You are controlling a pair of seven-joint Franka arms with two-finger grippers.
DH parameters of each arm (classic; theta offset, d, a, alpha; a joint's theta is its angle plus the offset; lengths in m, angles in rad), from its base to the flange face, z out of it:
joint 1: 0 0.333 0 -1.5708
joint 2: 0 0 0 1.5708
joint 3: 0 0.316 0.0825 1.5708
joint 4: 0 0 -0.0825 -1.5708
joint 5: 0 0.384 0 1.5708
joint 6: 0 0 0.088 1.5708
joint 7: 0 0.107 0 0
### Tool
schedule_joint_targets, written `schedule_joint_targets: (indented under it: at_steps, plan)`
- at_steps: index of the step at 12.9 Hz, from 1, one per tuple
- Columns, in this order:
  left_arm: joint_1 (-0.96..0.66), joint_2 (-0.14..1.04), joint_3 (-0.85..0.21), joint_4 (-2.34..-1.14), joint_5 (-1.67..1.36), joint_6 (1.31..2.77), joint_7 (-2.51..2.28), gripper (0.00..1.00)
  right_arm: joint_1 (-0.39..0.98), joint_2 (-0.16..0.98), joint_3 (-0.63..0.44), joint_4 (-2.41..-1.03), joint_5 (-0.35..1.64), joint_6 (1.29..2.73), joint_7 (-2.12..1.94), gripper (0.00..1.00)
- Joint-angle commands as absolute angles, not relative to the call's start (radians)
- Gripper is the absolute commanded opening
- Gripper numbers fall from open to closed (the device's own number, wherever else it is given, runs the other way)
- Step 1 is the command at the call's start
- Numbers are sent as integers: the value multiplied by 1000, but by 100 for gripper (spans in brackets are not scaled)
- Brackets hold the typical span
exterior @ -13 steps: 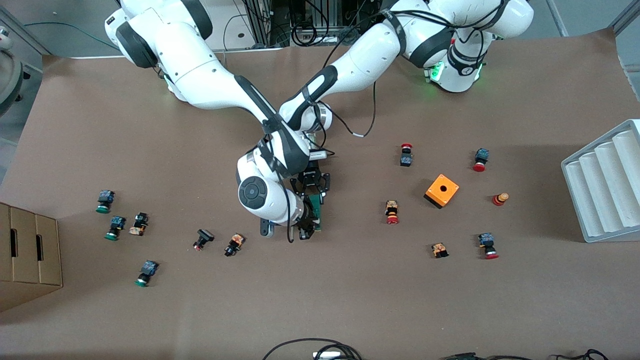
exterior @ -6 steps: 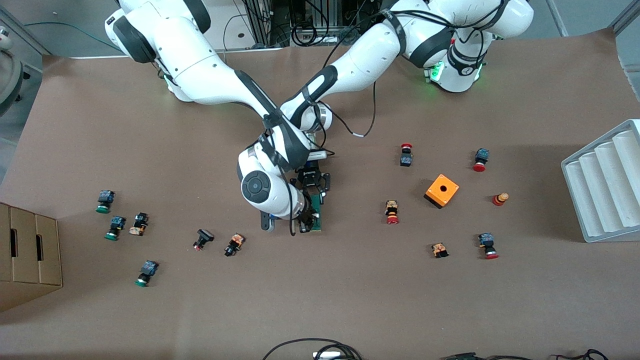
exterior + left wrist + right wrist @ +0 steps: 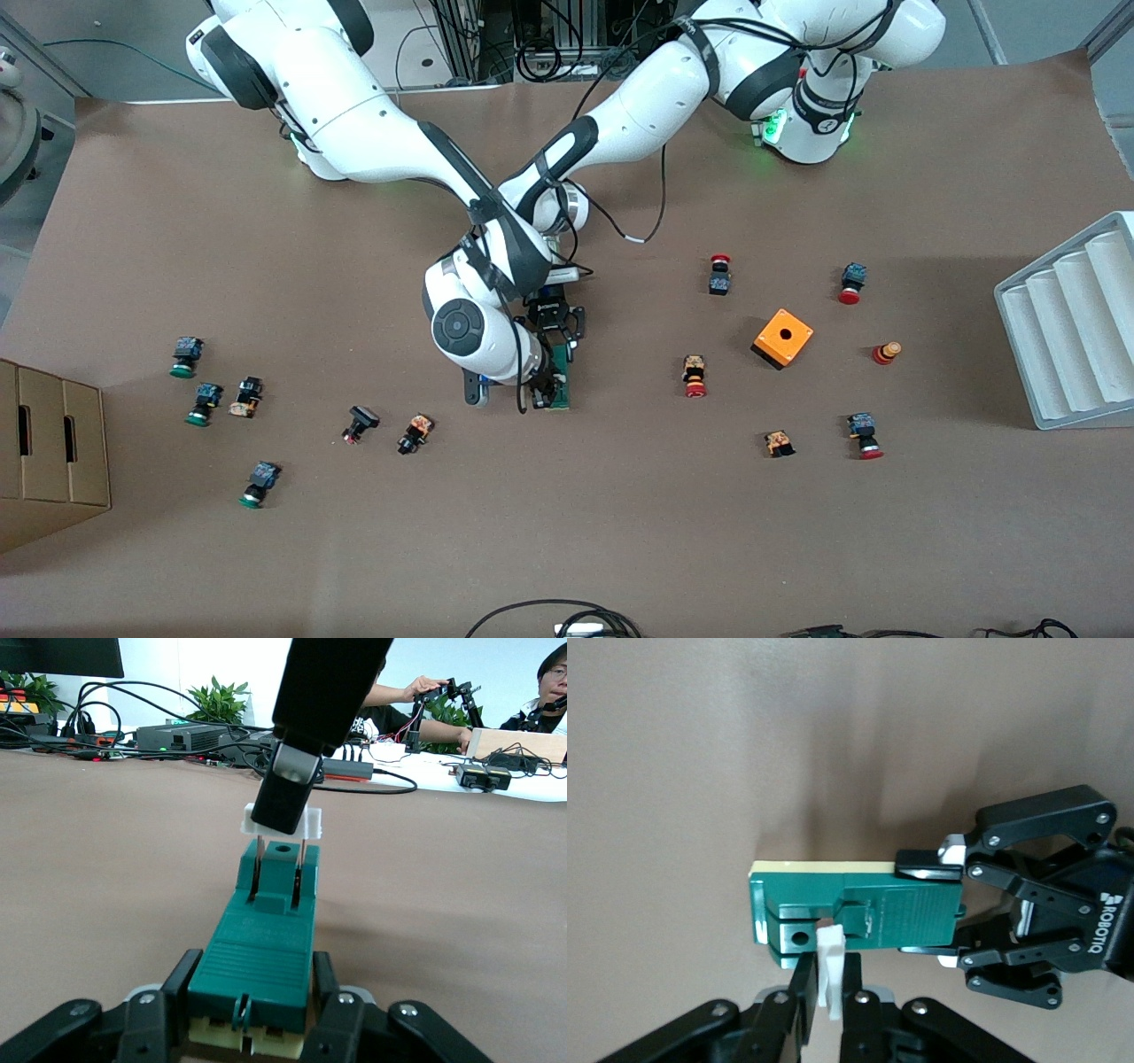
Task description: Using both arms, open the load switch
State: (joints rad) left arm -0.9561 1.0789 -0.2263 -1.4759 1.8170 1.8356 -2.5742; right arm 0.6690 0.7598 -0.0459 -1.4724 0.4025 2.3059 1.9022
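Brown paper-covered worktop (image 3: 620, 532); two white jointed arms cross mid-worktop. One ridged grey plastic tray (image 3: 1072, 323), one cardboard box (image 3: 44, 452), one orange square box with a hole (image 3: 782, 338). One dark-green rectangular plastic load switch (image 3: 259, 948) lies mid-worktop: left gripper (image 3: 251, 1028) pinches its body, right gripper (image 3: 826, 997) pinches its white tab (image 3: 829, 967). Roughly fourteen small capped pushbuttons are scattered around.

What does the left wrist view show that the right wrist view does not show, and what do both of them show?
Only the left wrist view shows two thin metal pins under the white tab, which is lifted off the load switch, and people at a desk far away.

Only the right wrist view shows much of the left end effector from above.

Both show the left end effector shut on one end of the green switch and the right end effector pinching the white tab.
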Motion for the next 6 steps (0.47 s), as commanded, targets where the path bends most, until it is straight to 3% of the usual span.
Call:
schedule_joint_targets:
  at_steps: [1,6]
  plan:
    - [-943,1108,-245,-1451,1833,1856,-2576,56,683,706,-38,-1560,385,2292,1902,16]
    - [-943,1108,-245,-1450,1835,1856,-2574,56,687,689,-37,-1563,385,2286,1896,16]
